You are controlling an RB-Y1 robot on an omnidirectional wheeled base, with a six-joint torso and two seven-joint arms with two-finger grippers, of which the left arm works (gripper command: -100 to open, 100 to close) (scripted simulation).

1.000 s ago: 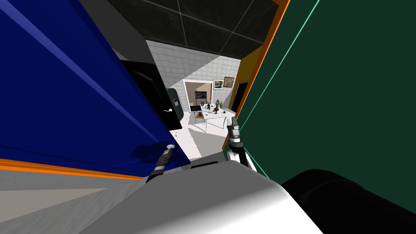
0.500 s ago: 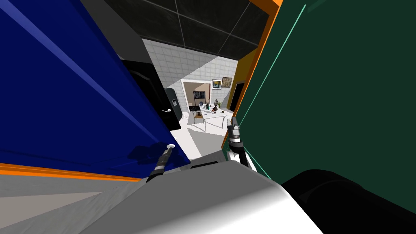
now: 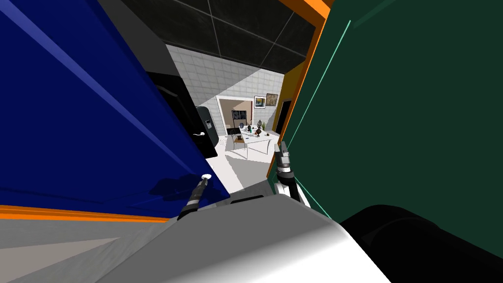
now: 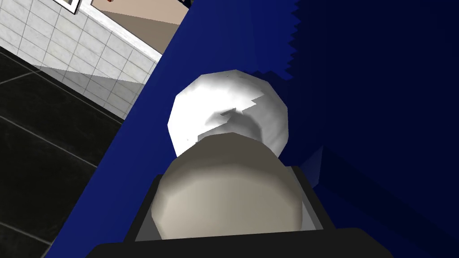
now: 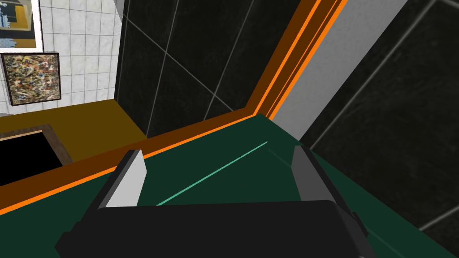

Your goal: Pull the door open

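I count one blue door, and it is the thing I am to pull. It stands open, its free edge leaving a gap through which a tiled room shows. On that door there is one knob, a pale grey ball on a white round plate, low on the door's face and close to its free edge.

I have two claws. My left claw is at the knob; the dark forearm rises in a straight line to the door's face and meets it end on. Its two fingers press the sides of the ball, so this claw is clamped on the knob, with the white plate just past it against the blue.

My right claw is across the gap from the blue door, raised upright just beside one dark green surface edged by an orange frame. Its two fingers stand wide apart with nothing between them.

Beyond the blue door's free edge I count one black door with one white lever handle, one white table with small things on it, and two pictures on the tiled wall.
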